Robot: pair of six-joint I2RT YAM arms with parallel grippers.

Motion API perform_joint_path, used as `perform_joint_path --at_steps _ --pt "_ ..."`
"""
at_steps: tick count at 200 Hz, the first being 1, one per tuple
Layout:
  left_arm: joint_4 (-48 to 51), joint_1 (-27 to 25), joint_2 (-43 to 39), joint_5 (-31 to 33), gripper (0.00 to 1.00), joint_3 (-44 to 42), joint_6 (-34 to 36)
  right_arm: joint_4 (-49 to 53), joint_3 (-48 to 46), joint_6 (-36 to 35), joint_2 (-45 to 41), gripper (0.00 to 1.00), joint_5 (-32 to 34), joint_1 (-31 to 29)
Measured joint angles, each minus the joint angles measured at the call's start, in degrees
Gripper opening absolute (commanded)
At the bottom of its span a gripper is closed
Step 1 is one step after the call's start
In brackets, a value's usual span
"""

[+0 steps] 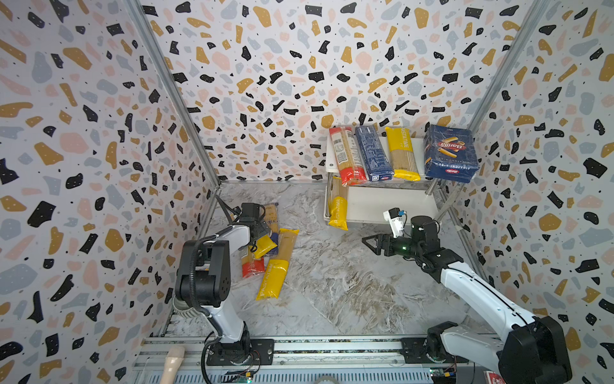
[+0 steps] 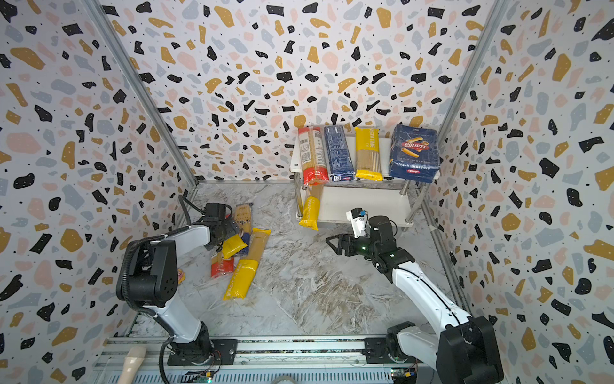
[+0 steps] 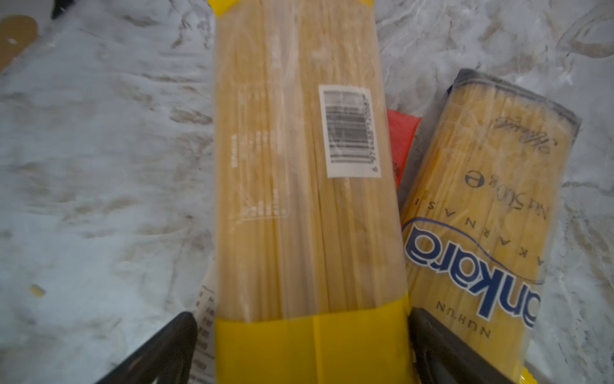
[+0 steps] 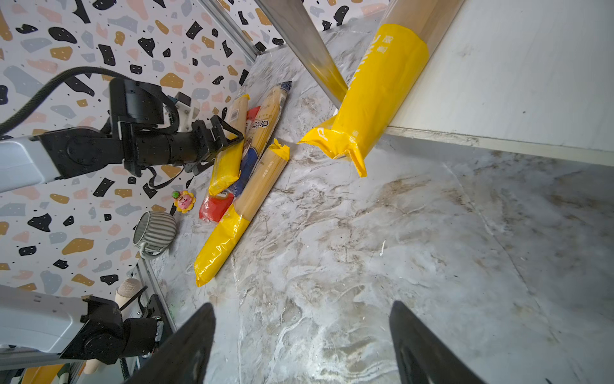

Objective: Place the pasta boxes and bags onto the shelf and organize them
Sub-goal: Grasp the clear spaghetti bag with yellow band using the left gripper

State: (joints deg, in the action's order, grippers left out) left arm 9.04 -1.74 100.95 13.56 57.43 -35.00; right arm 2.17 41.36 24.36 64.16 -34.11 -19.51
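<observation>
Two boxes (image 1: 450,153) and two bags (image 1: 402,154) top our shelf (image 1: 392,202) at 1 o'clock; another bag (image 1: 338,212) sits below.
We see left fingers (image 3: 176,332) apart astride a yellow bag (image 3: 299,199) at the tabletop's (image 1: 332,282) 9 o'clock; right fingers (image 4: 189,345) apart, empty.

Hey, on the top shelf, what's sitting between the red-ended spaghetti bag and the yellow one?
The long narrow blue box lies there, with the red-ended bag on one side and the yellow bag on the other. Both top views show it.

The spaghetti bags (image 4: 229,232) are glossy, crinkled plastic film; the Barilla box (image 1: 450,153) is printed cardboard. The shelf (image 1: 392,202) has matt white boards on shiny chrome legs (image 4: 305,50). The tabletop (image 4: 365,266) looks smooth and marble-patterned.
</observation>
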Motion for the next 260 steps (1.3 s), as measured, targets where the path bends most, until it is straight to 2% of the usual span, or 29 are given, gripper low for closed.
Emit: perform_joint_path --at_steps 51,101,141,170,190,227,260 --pt "-3.39 -2.64 0.52 2.25 0.97 -1.88 0.09 1.16 -1.25 0.0 -2.86 0.82 -0.44 0.0" --pt "-6.03 -6.23 -1.05 3.48 0.78 -4.96 0.37 2.71 -1.27 0.04 -5.62 0.82 -0.42 0.0" --pt "-6.14 -9.16 -4.96 3.17 0.67 -9.05 0.59 3.89 -2.03 0.24 -8.81 0.82 -0.44 0.0" --pt "-4.83 -12.04 -8.74 3.43 0.5 -12.15 0.48 4.15 -2.67 0.42 -10.49 0.82 -0.48 0.0" --pt "-3.61 -15.32 -11.39 3.61 0.46 -14.19 -0.09 4.9 -3.15 0.63 -11.8 0.82 -0.66 0.0" --pt "0.74 -21.31 -15.67 2.71 0.22 -16.11 -1.25 5.64 -4.04 0.9 -13.64 0.82 -0.83 -0.02" --pt "4.63 -22.73 -18.6 -0.28 0.06 -16.24 -1.36 6.14 -4.9 1.31 -14.4 0.82 -0.85 -0.07"
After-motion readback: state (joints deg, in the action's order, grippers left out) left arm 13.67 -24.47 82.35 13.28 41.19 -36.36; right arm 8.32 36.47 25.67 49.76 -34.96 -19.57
